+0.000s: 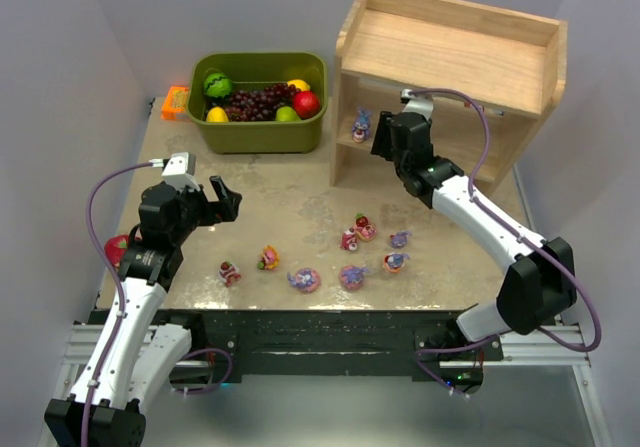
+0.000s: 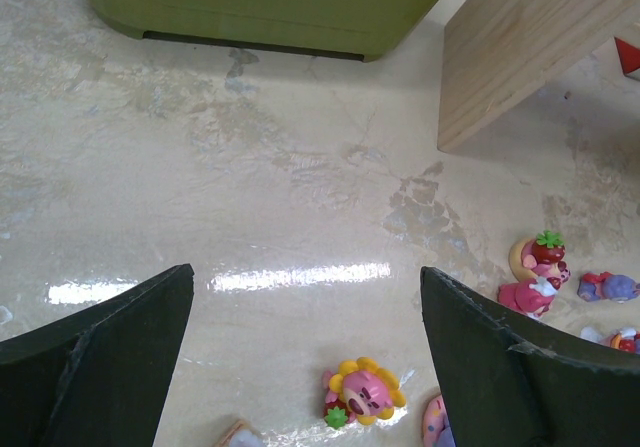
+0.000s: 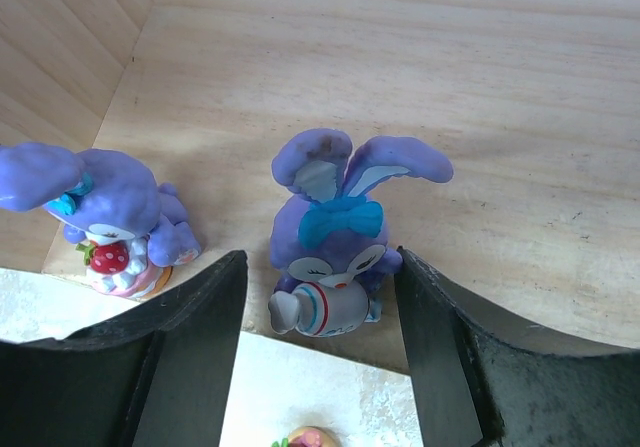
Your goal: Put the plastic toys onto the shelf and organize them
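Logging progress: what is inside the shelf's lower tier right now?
Two bunnies stand there near the left wall of the shelf: the strawberry bunny and the bow bunny, the latter inside the open right gripper. The upper board and right arm hide the rest.

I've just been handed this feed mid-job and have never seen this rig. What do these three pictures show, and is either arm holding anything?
The overhead picture comes from a fixed camera above two robot arms bolted at the near edge of the table: the left arm and the right arm. The other two pictures come from a camera on each wrist, looking out past that arm's dark jaws. About eight small figurines lie on the table, near a green bin of fruit. The left jaws stand open over bare tabletop and hold nothing. The right arm reaches into the lower tier of the wooden shelf. Its jaws stand open on either side of a purple bunny resting on the board, beside another bunny.
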Available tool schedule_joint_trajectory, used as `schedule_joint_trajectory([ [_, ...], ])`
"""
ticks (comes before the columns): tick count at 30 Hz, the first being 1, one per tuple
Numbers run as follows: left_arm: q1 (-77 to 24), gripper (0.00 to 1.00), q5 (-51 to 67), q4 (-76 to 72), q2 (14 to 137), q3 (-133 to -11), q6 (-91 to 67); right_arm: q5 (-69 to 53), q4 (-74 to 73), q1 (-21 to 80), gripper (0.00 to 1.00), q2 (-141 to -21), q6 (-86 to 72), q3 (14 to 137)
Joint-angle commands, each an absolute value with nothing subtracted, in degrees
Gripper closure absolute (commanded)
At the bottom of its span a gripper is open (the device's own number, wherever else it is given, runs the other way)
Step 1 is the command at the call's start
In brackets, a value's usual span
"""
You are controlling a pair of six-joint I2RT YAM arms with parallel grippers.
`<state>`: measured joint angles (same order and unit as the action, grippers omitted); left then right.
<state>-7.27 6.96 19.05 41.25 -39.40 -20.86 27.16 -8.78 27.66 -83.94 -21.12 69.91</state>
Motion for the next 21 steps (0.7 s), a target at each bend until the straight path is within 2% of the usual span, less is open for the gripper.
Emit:
schedule_joint_trajectory([
  [1,-7.6,0.00,6.6,18.5,40.6,-39.7,-20.7,23.2,-9.6,27.2,0.37,-80.1,-25.9,69.5],
  [13,-7.6,0.01,6.6,18.6,40.4,-39.6,-20.6,25.9,-5.9,29.1,0.38,-78.6,-23.2,66.3],
  [21,-7.6,0.00,6.6,18.6,40.5,-39.7,-20.5,29.4,-2.3,30.9,0.33,-78.1,-21.3,64.1],
])
